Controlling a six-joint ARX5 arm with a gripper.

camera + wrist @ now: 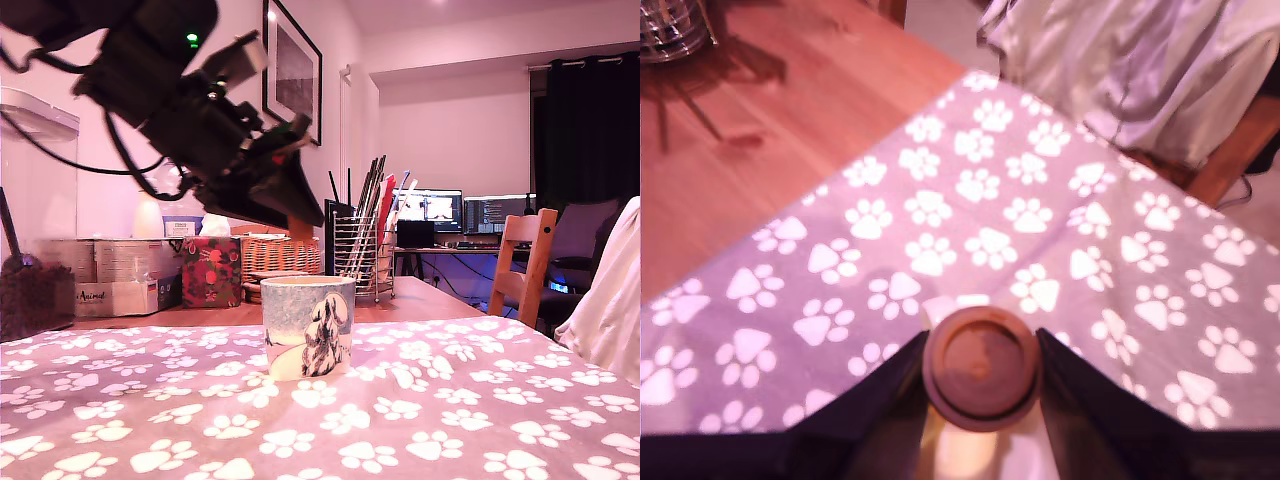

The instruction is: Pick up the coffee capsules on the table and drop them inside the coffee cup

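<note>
The robot's hand [285,205] is up in the air, above the coffee cup [307,326] and a little toward the exterior view's left. In the wrist view the two dark fingers [1095,410] press on both sides of the brown capsule [982,367], so the hand is closed around it and holds it off the tabletop [970,210]. The round flat end of the capsule faces the wrist camera.

In the exterior view the capsule is only a small brownish bit at the tip of the hand, and it is hard to make out there.

The cup stands upright on the grey cloth with white paw prints. It is pale blue and white with a dark drawn figure on its side. I cannot see inside the cup. Behind the cup, on the bare wooden desk, stands a wire holder [362,262] full of sticks and tools. A wooden chair [522,262] is at the exterior view's right.
</note>
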